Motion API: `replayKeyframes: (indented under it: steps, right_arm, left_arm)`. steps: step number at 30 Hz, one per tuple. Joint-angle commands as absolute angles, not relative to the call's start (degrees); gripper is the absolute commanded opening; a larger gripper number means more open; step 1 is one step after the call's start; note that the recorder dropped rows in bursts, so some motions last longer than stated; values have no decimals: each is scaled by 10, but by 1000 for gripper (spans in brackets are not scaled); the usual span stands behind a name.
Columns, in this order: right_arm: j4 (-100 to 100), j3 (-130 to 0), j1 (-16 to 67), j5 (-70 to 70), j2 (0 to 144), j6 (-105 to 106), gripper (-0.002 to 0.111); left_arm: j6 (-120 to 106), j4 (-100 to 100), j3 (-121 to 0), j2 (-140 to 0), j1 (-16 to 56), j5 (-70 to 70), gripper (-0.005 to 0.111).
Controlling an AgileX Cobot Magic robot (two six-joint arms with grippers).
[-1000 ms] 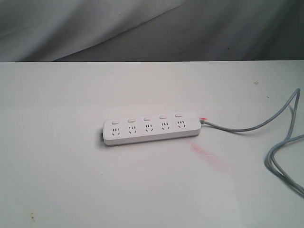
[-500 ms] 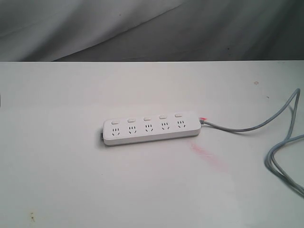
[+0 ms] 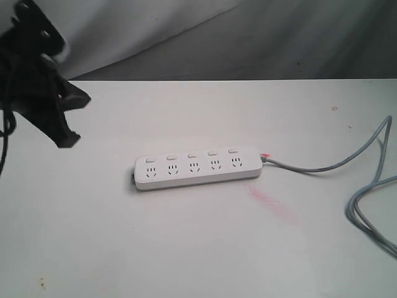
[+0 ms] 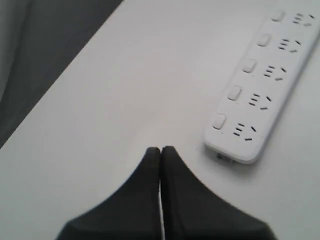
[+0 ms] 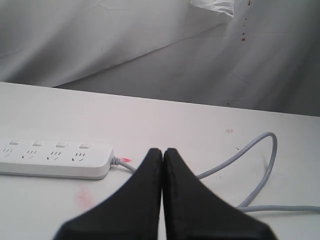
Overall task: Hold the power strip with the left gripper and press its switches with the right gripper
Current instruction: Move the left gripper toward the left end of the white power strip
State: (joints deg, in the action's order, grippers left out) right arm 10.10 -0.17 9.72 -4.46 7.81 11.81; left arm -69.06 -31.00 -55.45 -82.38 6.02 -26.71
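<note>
Lying ahead of the left gripper (image 4: pixel 160 149), jaws pressed together, the power strip (image 4: pixel 267 87) is pointed lengthwise away, nearer it than to the right gripper (image 5: pixel 163 150), likewise closed.

The power strip (image 3: pixel 197 165) is smooth white plastic, its cord (image 3: pixel 304 169) grey-sheathed, the table (image 3: pixel 186 248) matt white, the backdrop (image 3: pixel 260 37) creased cloth.
</note>
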Motion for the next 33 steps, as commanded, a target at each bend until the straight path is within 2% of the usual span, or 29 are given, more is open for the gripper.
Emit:
replayKeyframes:
  steps: [1, 9, 17, 19, 20, 23, 24, 26, 33]
  right_arm:
    - [100, 0, 92, -43, 75, 116, 0]
    - [100, 0, 92, -43, 75, 116, 0]
    - [100, 0, 92, -43, 75, 116, 0]
    - [100, 0, 92, -43, 75, 116, 0]
    - [100, 0, 92, -43, 75, 116, 0]
    - [100, 0, 92, -43, 75, 116, 0]
    - [100, 0, 92, -43, 75, 116, 0]
    - [100, 0, 92, -43, 75, 116, 0]
    - [100, 0, 92, -43, 75, 116, 0]
  left_arm:
    - [-810, -329, -558, -881, 90, -250, 0]
    - [-815, -388, -558, -989, 97, -161, 0]
    - [-861, -388, -559, -1022, 97, -165, 3]
    - [-861, -388, -559, -1022, 97, -168, 9]
    - [-861, -388, -559, -1022, 97, -168, 17]
    - [-860, -389, -559, -1022, 97, -168, 51]
    - [-854, -389, -559, -1022, 97, -164, 69]
    - [-854, -419, -559, -1022, 97, -164, 80]
    - [-998, -578, -559, -1022, 88, -242, 77]
